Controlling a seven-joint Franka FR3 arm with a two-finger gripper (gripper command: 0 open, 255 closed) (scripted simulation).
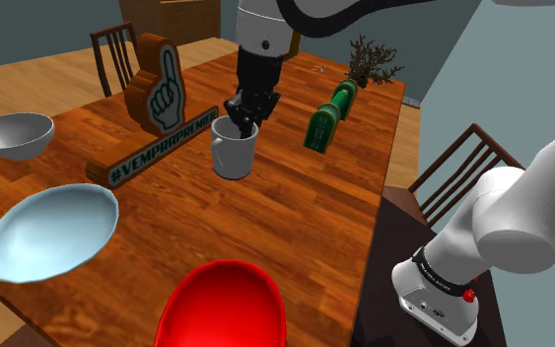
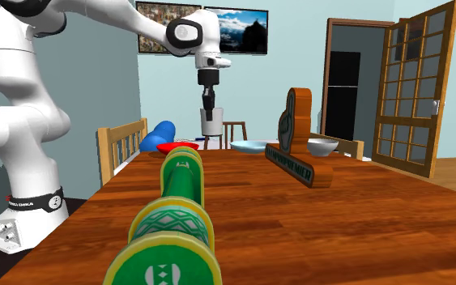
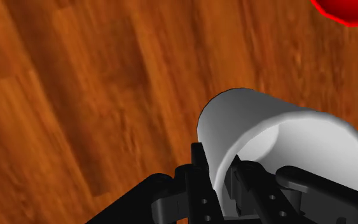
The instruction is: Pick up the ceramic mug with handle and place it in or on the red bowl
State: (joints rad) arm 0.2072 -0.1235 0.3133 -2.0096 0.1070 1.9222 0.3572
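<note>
- Over the middle of the wooden tabletop (image 1: 295, 227), the black hand (image 1: 242, 123) points straight down onto a white mug (image 1: 234, 153).
- From the wrist view, the hand (image 3: 219, 181) is clamped on the mug (image 3: 279, 140), one finger inside the rim and one outside.
- From the second exterior view, the mug (image 2: 210, 123) hangs upright under the hand (image 2: 208, 104), its base above the tabletop's far edge.
- Well apart from the mug, the red bowl (image 1: 224, 306) sits at the tabletop's near edge in the shoulder view.
- A pale blue bowl (image 1: 48, 232) lies toward the shoulder view's left of the red bowl, with a grey bowl (image 1: 11, 133) beyond it.
</note>
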